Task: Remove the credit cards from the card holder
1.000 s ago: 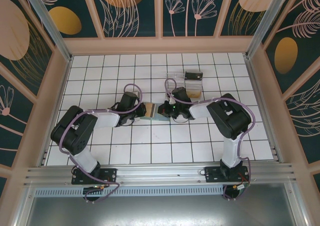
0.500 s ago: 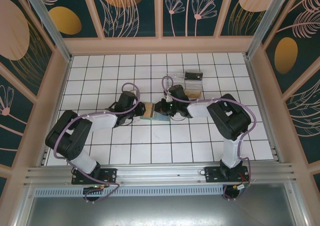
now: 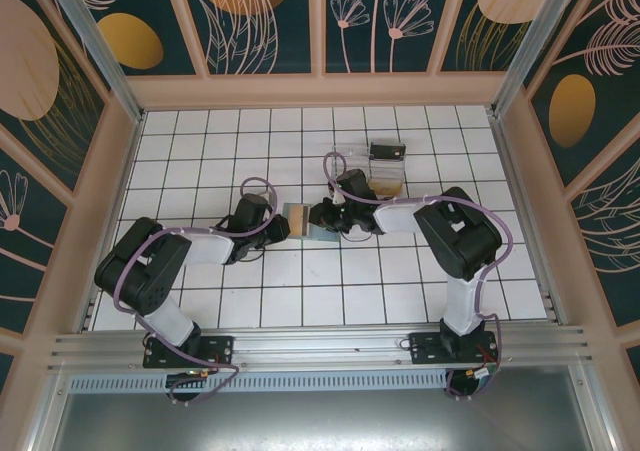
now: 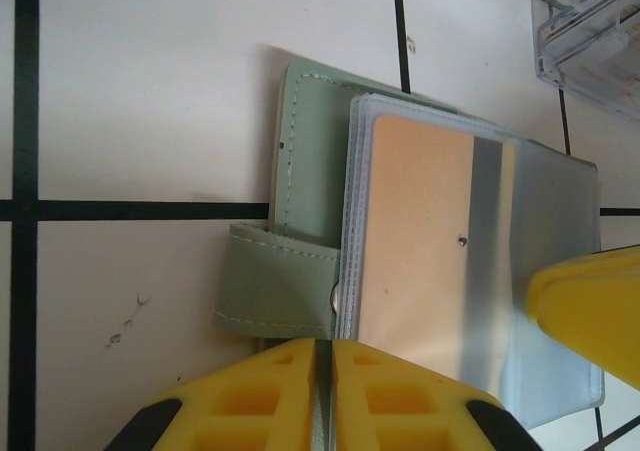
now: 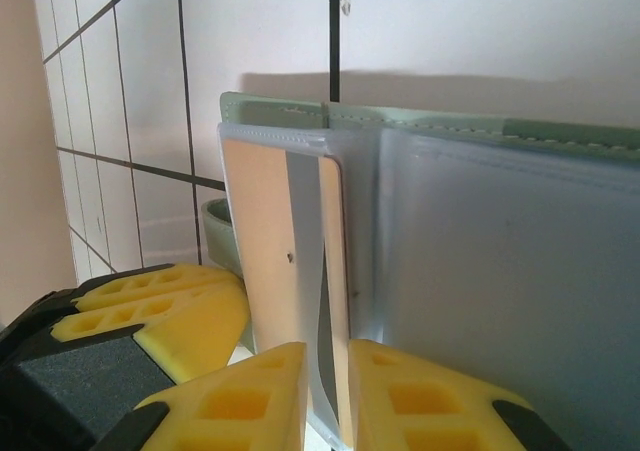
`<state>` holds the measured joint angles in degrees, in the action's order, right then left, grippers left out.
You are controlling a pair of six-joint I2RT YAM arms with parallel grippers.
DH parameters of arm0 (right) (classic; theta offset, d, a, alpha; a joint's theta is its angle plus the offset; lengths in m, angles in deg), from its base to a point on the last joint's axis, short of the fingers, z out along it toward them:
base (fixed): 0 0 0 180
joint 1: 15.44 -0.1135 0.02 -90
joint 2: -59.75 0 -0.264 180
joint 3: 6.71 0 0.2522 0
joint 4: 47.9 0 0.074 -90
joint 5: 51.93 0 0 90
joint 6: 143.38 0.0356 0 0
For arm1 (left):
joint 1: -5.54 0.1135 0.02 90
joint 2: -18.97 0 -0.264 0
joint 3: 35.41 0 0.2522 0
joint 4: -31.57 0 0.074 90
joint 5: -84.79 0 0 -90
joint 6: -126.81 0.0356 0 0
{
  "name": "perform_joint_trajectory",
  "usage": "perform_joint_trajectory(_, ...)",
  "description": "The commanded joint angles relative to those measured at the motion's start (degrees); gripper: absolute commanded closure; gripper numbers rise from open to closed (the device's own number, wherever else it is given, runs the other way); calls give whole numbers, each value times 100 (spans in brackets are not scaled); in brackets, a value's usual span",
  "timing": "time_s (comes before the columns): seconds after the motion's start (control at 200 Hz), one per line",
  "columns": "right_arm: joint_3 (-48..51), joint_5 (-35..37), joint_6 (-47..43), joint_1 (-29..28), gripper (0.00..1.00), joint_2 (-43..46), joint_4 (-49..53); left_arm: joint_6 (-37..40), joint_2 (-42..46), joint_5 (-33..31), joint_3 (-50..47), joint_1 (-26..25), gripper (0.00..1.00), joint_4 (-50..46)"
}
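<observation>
Tiles nearside of the card holder lie free; a clear tray (beyond) stands close.

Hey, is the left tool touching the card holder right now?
Touching. The left wrist view shows the left tool slightly open at the green edge of the card holder, nothing pinched between its fingers yet.

Lab booth; framed walls, gridded table

Left pincer now nearer its base; right pincer hardly moved, over the card holder
</observation>
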<state>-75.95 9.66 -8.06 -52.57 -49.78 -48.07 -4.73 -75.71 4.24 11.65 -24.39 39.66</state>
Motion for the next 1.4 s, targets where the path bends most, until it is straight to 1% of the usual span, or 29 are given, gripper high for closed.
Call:
perform_joint_trajectory(0.0, -152, 2, -58, -32, 81, -155, 32, -58, 10, 92, -75, -13, 85, -49)
perform_joint_trajectory(0.465, -348, -36, -112, -72, 81, -411, 62, 40, -16, 57, 41, -11, 86, -169)
perform_joint_trajectory(0.551, -352, -50, -116, -80, 81, -411, 58, 40, -14, 66, 52, -8, 87, -171)
perform_joint_trajectory(0.626, -340, -47, -105, -84, 86, -394, 50, 46, -20, 57, 63, -12, 88, -187)
perform_joint_trajectory(0.751, -229, 1, -89, -76, 100, -286, 13, 67, -8, 23, 93, -10, 88, -237)
perform_joint_trajectory(1.091, 190, 89, -112, 223, 100, 62, -45, 75, 32, -257, 120, -3, 94, -497)
perform_joint_trajectory(1.291, 343, 85, -188, 322, 100, 221, -29, 76, 2, -247, 159, -4, 95, -511)
perform_joint_trajectory(1.366, 406, 13, -175, 328, 100, 229, -197, 90, -14, -209, 185, -5, 96, -520)
perform_joint_trajectory(1.396, 402, -13, -149, 324, 94, 214, -244, 102, -16, -195, 193, -11, 96, -522)
